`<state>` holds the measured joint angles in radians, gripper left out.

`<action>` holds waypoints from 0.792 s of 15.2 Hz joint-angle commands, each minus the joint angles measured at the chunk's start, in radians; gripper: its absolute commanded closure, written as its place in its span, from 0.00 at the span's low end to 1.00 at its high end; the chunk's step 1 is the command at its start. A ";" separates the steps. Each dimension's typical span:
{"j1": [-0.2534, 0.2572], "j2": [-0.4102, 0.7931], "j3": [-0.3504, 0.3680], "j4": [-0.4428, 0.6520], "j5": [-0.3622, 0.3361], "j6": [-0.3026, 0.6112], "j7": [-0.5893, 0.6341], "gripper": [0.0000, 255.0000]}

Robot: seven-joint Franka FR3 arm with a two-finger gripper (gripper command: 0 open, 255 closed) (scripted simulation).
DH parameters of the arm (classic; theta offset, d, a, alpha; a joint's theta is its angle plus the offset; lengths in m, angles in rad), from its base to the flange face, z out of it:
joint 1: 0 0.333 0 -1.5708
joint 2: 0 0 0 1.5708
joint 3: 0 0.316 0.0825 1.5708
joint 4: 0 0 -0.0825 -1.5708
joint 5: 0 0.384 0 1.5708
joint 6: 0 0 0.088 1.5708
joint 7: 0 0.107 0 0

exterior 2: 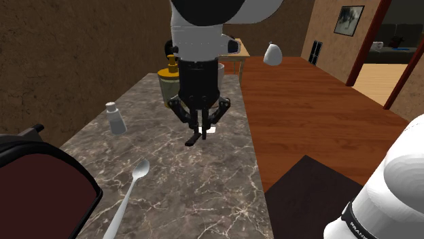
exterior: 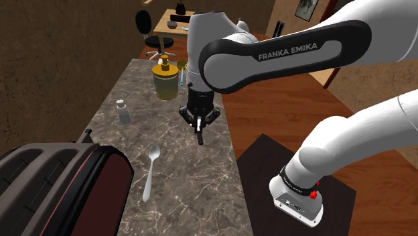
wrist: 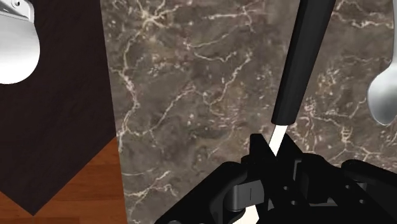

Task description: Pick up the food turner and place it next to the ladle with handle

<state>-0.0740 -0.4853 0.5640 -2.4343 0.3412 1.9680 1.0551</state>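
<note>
My gripper (exterior: 199, 125) is shut on the food turner (exterior: 199, 138), which hangs from it over the middle of the marble counter (exterior: 194, 188). In the wrist view the turner's black handle (wrist: 305, 57) sticks out past the gripper (wrist: 275, 149), and its thin white part is clamped between the fingers. The second exterior view shows the gripper (exterior 2: 201, 125) with the turner's dark handle (exterior 2: 193, 140) slanting down below it. A spoon (exterior: 151, 171), silvery with a long handle, lies flat on the counter nearer the front, toward the shoulder view's left of the gripper; its bowl (wrist: 383, 92) is beside the turner's handle.
A yellow-capped jar (exterior: 165, 79) stands at the counter's far end and a small shaker (exterior: 123, 112) near its left edge. A dark bulky appliance (exterior: 60, 191) fills the near left corner. Right of the counter are wooden floor and the dark stand (exterior: 268, 167).
</note>
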 commanded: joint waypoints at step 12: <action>-0.131 0.117 -0.154 0.101 -0.129 -0.023 -0.197 1.00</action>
<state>-0.1930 -0.3825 0.4220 -2.3450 0.2239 1.9454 0.8750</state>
